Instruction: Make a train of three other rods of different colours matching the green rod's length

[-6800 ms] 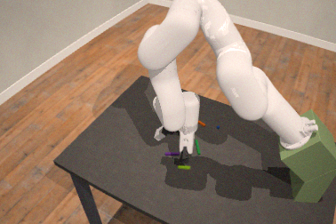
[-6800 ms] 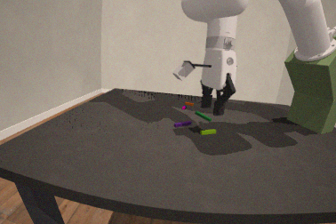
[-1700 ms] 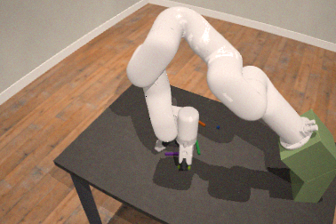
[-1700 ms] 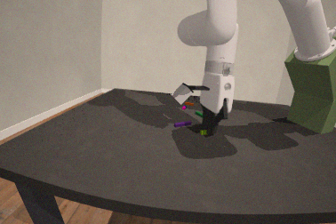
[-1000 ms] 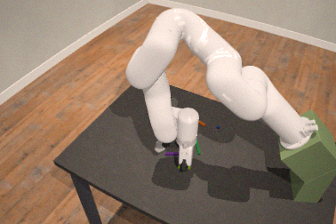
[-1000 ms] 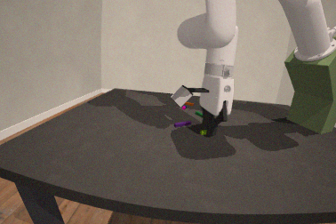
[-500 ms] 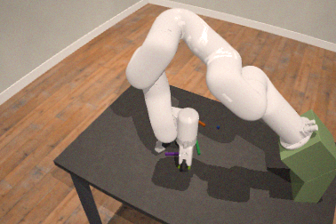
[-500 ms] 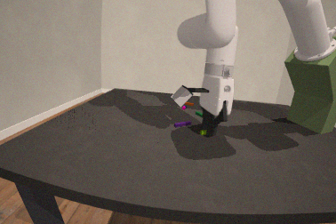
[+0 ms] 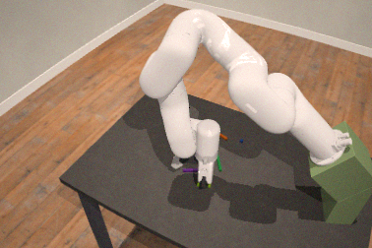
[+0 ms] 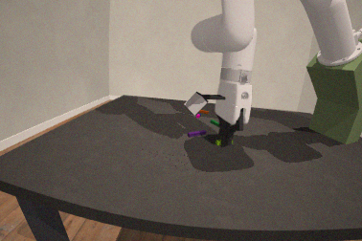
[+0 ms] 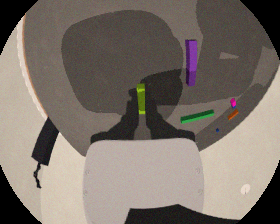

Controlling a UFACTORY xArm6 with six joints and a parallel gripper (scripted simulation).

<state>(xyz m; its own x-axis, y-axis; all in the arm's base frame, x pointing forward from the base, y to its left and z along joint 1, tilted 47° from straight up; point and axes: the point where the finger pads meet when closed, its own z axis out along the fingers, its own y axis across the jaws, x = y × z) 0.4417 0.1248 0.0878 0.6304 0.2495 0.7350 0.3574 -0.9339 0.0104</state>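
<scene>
My gripper (image 9: 204, 183) (image 10: 223, 140) (image 11: 141, 99) points straight down at the table and is shut on the lime rod (image 9: 209, 185) (image 10: 219, 142) (image 11: 141, 98), which lies low at the table top between the fingertips. The purple rod (image 9: 189, 170) (image 10: 196, 133) (image 11: 191, 62) lies just to the left of the gripper. The green rod (image 9: 218, 163) (image 10: 214, 122) (image 11: 196, 117) lies just behind it. Farther back are the orange rod (image 9: 223, 137) (image 10: 204, 111) (image 11: 233, 115), a small magenta rod (image 10: 197, 116) (image 11: 233, 102) and a tiny blue rod (image 9: 241, 141) (image 11: 217, 129).
The dark table (image 9: 123, 165) (image 10: 96, 175) carries all the rods near its middle. The arm's green base block (image 9: 344, 175) (image 10: 335, 98) stands at the table's right side. The arm's elbow and links hang over the back of the table.
</scene>
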